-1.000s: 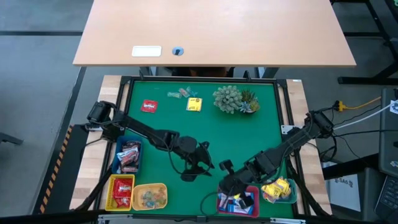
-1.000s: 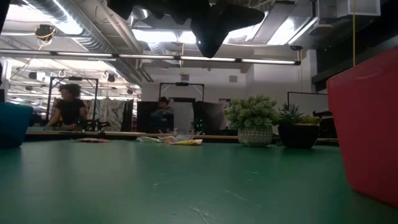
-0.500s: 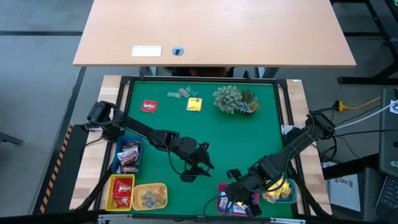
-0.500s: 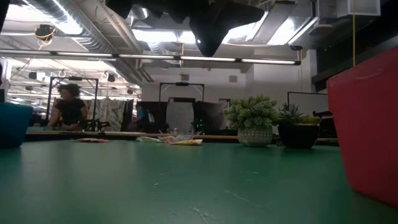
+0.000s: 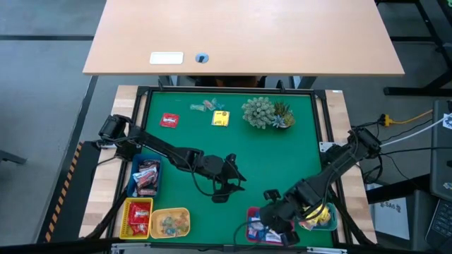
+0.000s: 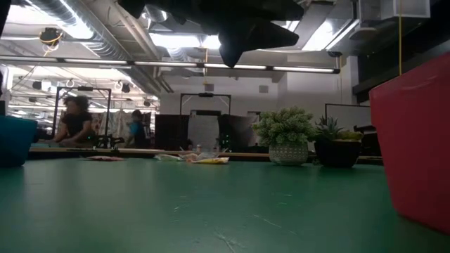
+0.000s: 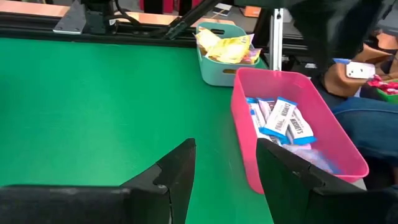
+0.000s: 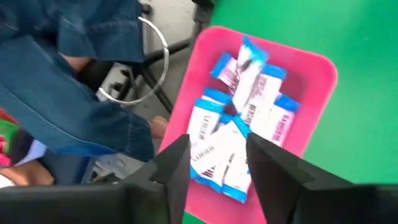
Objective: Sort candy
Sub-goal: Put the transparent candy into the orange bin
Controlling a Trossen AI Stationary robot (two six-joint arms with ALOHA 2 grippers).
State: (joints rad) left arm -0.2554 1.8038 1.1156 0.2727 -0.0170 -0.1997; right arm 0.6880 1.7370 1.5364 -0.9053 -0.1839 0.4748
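The right gripper [image 5: 272,227] hangs over the pink rectangular plastic tray [image 8: 317,102] at the near edge of the green felt-like table mat [image 5: 282,155]; its two dark, flat-sided fingers [image 8: 177,171] stand parted with nothing between them, and straight below and ahead of the jaws lies a loose heap of blue-and-white wrapped candy bars [image 8: 245,127], crinkled foil packets with printed labels, too overlapped to count surely. Just beyond the pink tray, away from those jaws, sits a teal plastic tub [image 7: 214,62] holding crumpled yellow wrapped sweets [image 7: 225,46]. The left gripper [image 5: 227,185] hovers above bare mat near the middle of the table, its two fingers [image 7: 180,174] apart and empty; the pink tray lies just ahead of its jaws and to one side. Well behind the left gripper stand three more small trays: a blue one [image 5: 146,176] with dark red packets, a yellow ribbed one [image 5: 138,216] with red packets, and a yellow one [image 5: 169,222] with clear-wrapped pieces. Far ahead of both jaws, loose on the mat, lie one flat red packet [image 5: 169,121], one flat yellow packet [image 5: 221,118] and a small cluster of clear-wrapped sweets [image 5: 205,106], beside a spiky pale-green potted plant [image 5: 260,112].
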